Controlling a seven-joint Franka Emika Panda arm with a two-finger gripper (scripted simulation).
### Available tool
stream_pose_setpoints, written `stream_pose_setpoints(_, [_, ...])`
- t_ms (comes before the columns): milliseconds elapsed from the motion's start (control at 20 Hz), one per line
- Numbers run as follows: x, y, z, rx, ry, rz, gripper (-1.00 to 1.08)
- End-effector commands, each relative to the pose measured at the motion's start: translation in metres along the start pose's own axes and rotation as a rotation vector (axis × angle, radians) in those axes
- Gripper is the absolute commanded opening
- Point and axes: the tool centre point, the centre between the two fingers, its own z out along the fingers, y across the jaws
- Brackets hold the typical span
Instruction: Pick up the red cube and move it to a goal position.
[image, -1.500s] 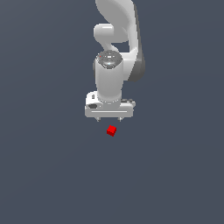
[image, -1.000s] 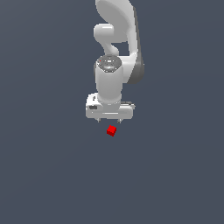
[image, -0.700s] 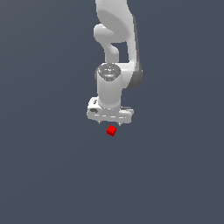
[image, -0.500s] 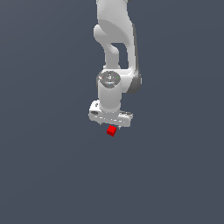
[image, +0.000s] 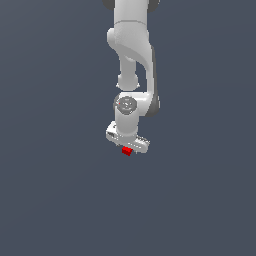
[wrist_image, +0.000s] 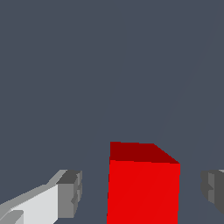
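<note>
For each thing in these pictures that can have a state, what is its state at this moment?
red cube: resting on the grey surface, upright, between the claw's two fingers, with a gap on each side, not gripped.
claw: open, lowered around the red cube, fingers apart from its sides.
arm: reaching downward, wrist directly above the red cube in the exterior view.
</note>
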Motion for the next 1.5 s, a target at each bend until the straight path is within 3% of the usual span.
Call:
stream_pose_setpoints(0, [-0.001, -0.001, 0.009, 0.002, 0.0, 0.03, 1.0])
stream_pose_setpoints(250, [-0.002, -0.002, 0.016, 0.003, -0.001, 0.051, 1.0])
stream_pose_setpoints(300, [-0.002, -0.002, 0.016, 0.003, -0.001, 0.051, -1.0])
stream_pose_setpoints(1000, [-0.001, -0.001, 0.011, 0.004, -0.001, 0.05, -1.0])
stream_pose_setpoints(1450, [0.01, 0.003, -0.037, 0.004, -0.001, 0.05, -1.0])
